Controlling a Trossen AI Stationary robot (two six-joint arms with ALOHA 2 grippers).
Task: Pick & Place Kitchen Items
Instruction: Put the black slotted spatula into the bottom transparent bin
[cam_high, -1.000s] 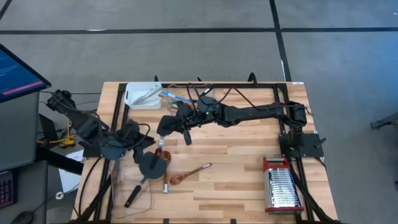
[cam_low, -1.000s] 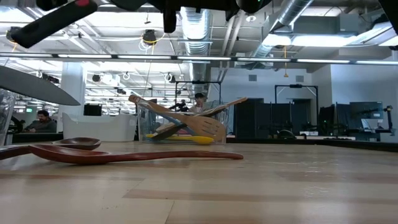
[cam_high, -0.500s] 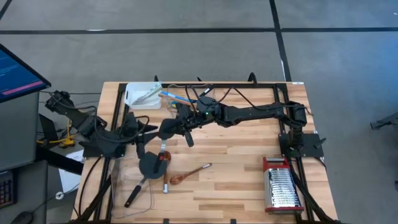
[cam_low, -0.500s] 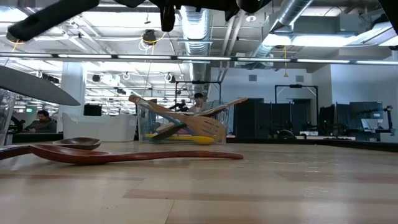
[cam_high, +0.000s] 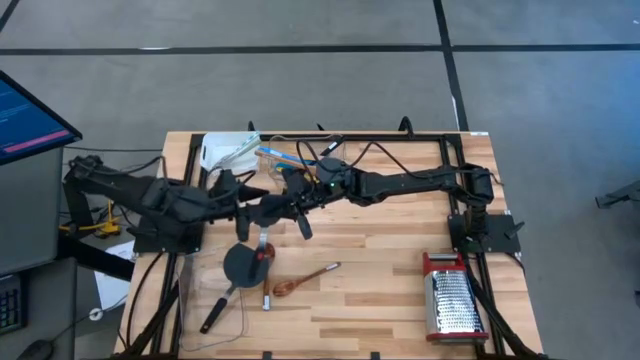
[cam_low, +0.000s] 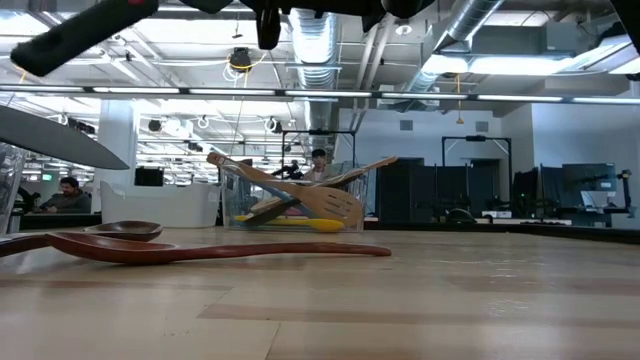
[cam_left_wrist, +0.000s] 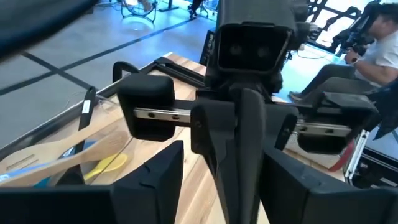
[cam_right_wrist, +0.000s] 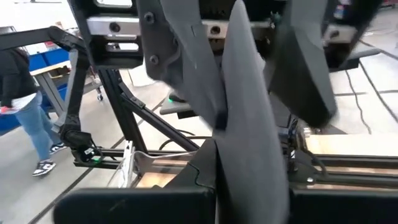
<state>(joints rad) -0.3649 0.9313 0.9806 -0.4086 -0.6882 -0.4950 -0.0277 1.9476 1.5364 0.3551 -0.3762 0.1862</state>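
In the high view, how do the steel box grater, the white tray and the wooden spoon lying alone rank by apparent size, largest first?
1. Steel box grater, clearly the largest.
2. White tray, smaller; the left arm partly covers it.
3. Wooden spoon, thin, covering the least area, though its length looks about like the tray's.

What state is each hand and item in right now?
right hand: shut on the dark grey spatula, held in the air
left hand: open around the spatula
wooden spoon: lying flat on the table
box grater: lying flat
clear tub: holds several utensils
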